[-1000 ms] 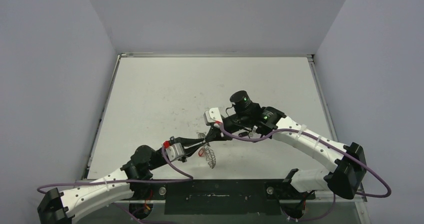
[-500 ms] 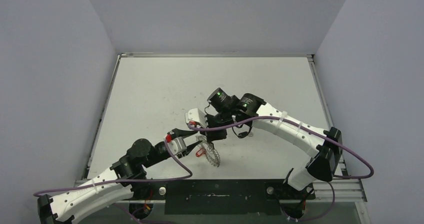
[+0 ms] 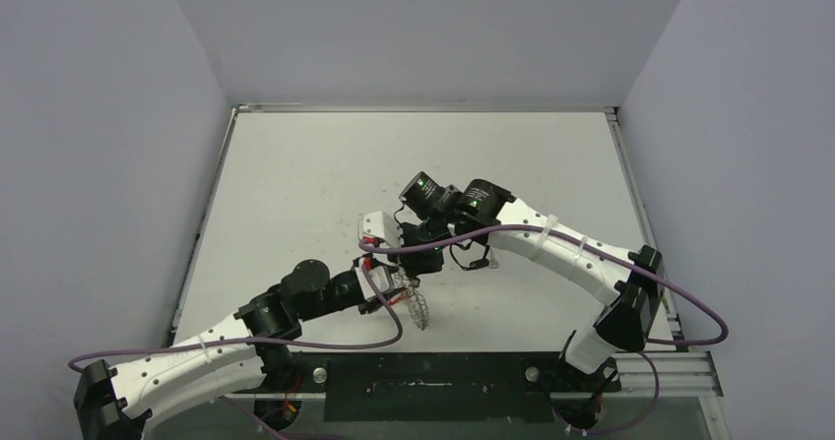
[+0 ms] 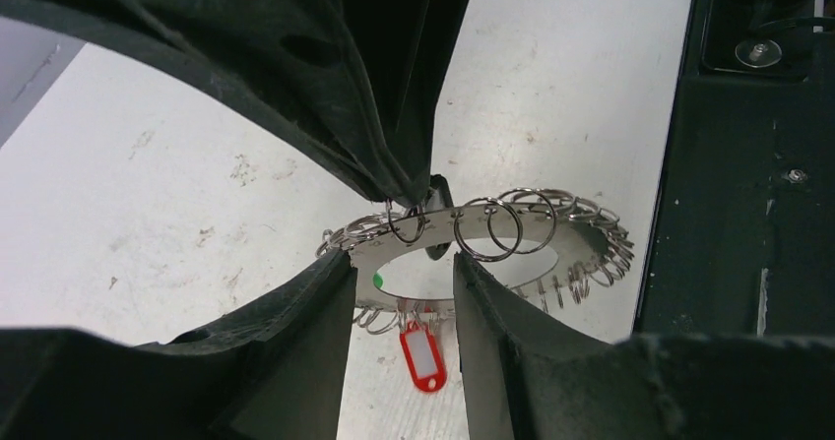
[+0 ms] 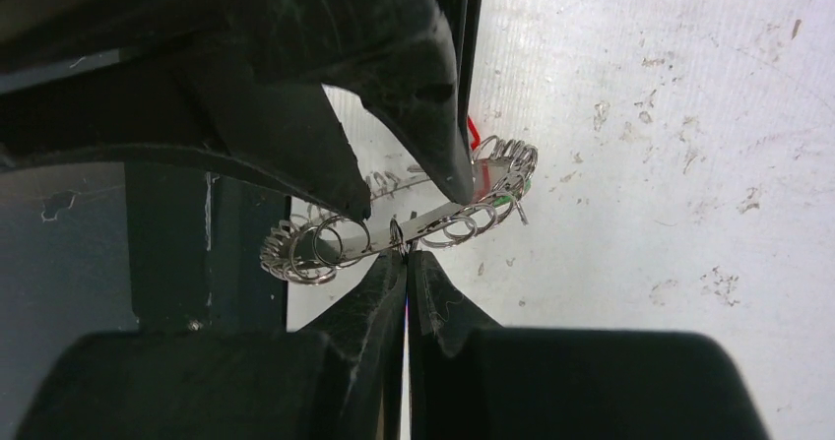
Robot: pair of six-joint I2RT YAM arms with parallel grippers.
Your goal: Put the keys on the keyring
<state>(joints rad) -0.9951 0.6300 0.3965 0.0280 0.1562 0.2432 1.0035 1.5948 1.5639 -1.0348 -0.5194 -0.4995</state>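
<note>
Fingers of the right gripper press shut at the keyring rim, likely steadying it, while the left gripper stands half open around it, gripping nothing.

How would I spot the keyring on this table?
On the white table, look near the front edge where the left end effector meets the right end effector. Right there is a flat silver metal ring; its fringe of wire loops and red plastic tag mark it out.
</note>
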